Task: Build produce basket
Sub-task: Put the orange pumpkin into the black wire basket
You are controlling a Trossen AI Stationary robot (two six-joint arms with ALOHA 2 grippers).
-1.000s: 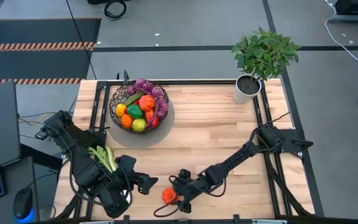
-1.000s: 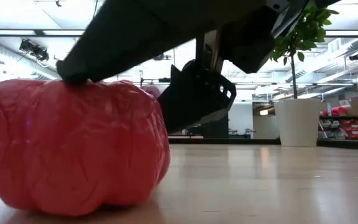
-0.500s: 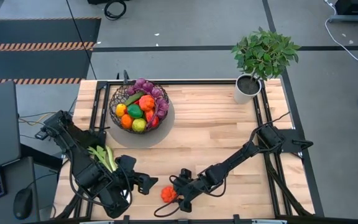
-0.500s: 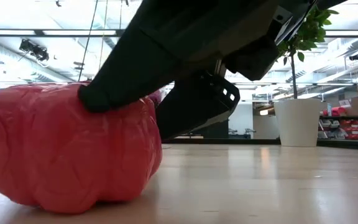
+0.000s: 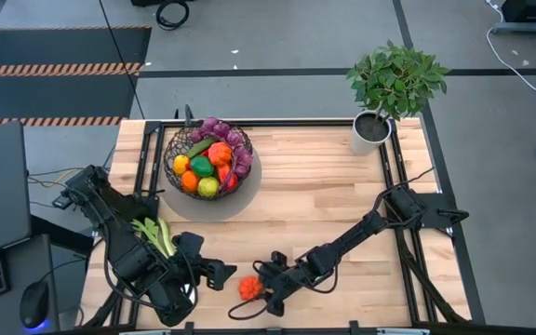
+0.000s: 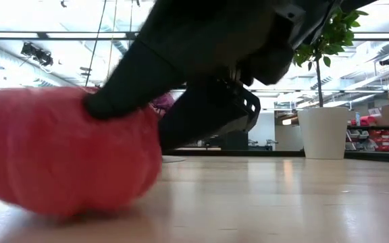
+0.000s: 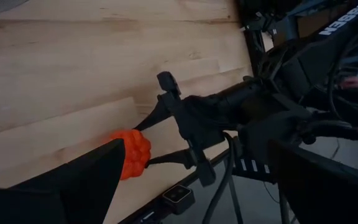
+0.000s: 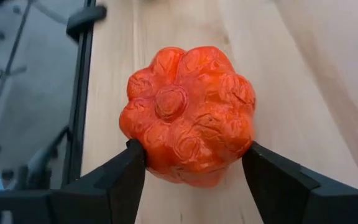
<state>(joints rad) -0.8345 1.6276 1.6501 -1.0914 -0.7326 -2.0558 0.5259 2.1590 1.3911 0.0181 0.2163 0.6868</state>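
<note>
Already heaped: basket [image 5: 190,144] of produce [image 5: 210,166]

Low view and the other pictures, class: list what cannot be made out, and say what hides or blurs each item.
1. Low view: the red-orange produce is motion-blurred; the right hand above hides its top.
2. Low view: the basket is almost wholly blocked by that arm.
3. High view: whether the left hand is open is too small to tell.
4. Left wrist view: its own fingers are cut off.
</note>
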